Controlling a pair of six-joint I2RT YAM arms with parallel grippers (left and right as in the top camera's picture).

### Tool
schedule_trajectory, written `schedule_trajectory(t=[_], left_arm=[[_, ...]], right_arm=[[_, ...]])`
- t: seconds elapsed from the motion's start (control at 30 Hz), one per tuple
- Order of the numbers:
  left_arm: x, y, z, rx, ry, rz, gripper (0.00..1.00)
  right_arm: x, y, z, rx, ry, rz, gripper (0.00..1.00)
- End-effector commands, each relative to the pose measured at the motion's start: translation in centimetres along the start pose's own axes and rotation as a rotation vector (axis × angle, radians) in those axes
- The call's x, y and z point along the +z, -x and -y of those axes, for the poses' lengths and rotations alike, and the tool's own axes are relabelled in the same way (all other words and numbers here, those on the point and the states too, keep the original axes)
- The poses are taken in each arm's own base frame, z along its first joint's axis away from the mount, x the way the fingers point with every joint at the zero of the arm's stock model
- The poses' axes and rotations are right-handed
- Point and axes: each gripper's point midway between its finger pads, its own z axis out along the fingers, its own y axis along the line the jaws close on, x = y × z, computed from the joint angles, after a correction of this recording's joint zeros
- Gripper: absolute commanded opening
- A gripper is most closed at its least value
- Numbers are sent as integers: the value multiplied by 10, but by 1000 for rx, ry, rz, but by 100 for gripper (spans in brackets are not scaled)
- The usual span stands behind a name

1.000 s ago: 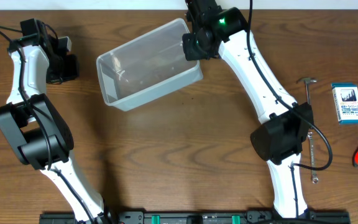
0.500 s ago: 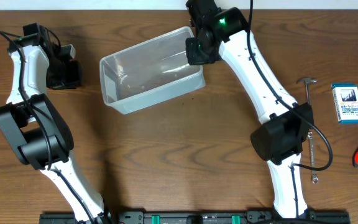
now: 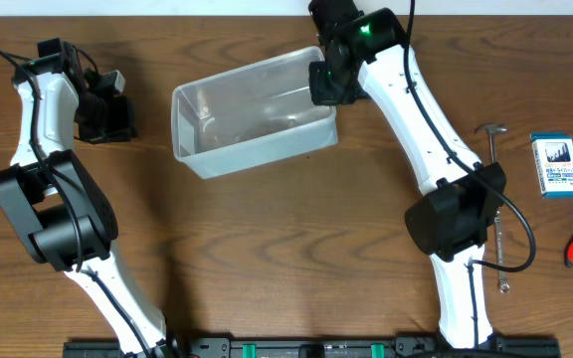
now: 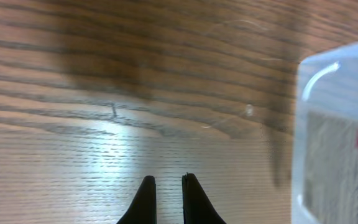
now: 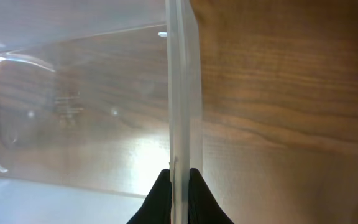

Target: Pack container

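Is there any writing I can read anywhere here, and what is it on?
Nothing reads clearly.
On the blue-and-white box: print too small to read.
On the container: a label with a red mark, too blurred to read.

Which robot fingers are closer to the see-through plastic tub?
Right. The right fingers pinch one end wall of the clear plastic rectangular tub; the left fingers sit apart, off its other end.
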Motion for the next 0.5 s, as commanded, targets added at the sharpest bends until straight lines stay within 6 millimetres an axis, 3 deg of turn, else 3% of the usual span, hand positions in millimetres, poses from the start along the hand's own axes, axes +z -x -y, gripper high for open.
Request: schedule_trajectory(t=[0.0, 0.2, 0.47], left_arm=[[1, -3, 12, -15, -81, -6, 6], [-13, -5, 28, -15, -147, 8, 6], [-66, 7, 51, 40, -173, 147, 6]], right_arm=[[-31, 9, 0, 22, 24, 68, 1], [-31, 11, -1, 22, 27, 76, 1], [-31, 16, -2, 22, 34, 93, 1]])
